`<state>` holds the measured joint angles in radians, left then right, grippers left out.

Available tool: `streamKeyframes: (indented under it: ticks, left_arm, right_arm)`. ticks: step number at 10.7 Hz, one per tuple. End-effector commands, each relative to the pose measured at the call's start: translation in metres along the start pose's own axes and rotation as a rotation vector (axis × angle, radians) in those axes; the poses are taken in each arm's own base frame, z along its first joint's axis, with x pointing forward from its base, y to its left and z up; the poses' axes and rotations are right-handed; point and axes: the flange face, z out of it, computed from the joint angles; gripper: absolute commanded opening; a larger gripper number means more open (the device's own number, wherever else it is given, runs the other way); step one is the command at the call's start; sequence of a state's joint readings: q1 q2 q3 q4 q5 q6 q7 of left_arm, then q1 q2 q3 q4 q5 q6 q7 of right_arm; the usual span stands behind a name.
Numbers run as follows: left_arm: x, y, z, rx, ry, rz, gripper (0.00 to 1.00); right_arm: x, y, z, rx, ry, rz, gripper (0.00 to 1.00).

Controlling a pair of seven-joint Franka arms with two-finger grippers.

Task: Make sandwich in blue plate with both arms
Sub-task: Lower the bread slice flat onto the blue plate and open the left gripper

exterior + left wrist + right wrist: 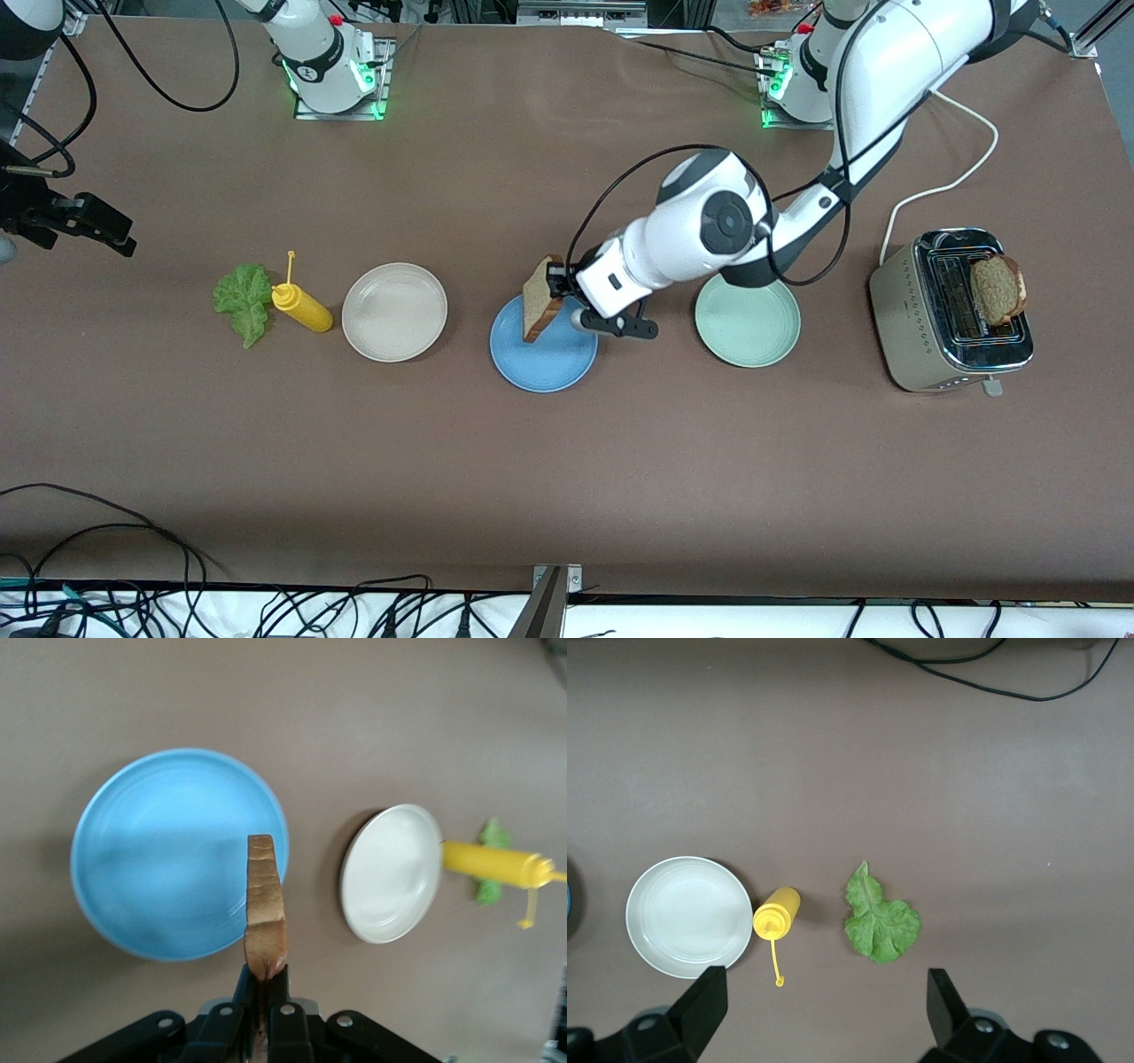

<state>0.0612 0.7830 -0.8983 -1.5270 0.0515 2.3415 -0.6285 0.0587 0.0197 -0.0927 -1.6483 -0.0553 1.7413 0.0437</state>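
Note:
My left gripper (555,290) hangs over the blue plate (542,363), shut on a brown bread slice (537,301) held on edge by its crust. In the left wrist view the bread slice (265,912) sticks out from the left gripper (264,985) above the rim of the blue plate (159,850). A second bread slice (998,289) stands in the toaster (921,323). The lettuce leaf (244,299) lies flat toward the right arm's end of the table. My right gripper (824,988) is open and empty, high over the table beside the lettuce leaf (879,921).
A yellow squeeze bottle (303,307) lies between the lettuce and a beige-white plate (394,312). A pale green plate (747,323) sits between the blue plate and the toaster. The toaster's white cord (961,177) runs toward the left arm's base.

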Motion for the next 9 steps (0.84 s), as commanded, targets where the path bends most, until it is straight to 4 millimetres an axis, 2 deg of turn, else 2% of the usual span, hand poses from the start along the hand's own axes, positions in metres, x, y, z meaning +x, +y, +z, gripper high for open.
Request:
streamKeyframes:
  ticks: [1,7,9]
  left_arm:
    - [0.028,-0.011,0.013,-0.111,-0.048,0.038,0.0]
    - [0.037,-0.033,0.036,-0.2,-0.104,0.05,0.0]
    - [0.052,-0.048,0.049,-0.218,-0.002,0.032,0.0]
  right_arm:
    - [-0.002,-0.001,-0.002,-0.018,0.008,0.01,1.0]
    - [-0.002,-0.001,-0.002,-0.018,0.008,0.01,1.0]
    - [-0.002,-0.001,-0.002,-0.018,0.008,0.01,1.0]
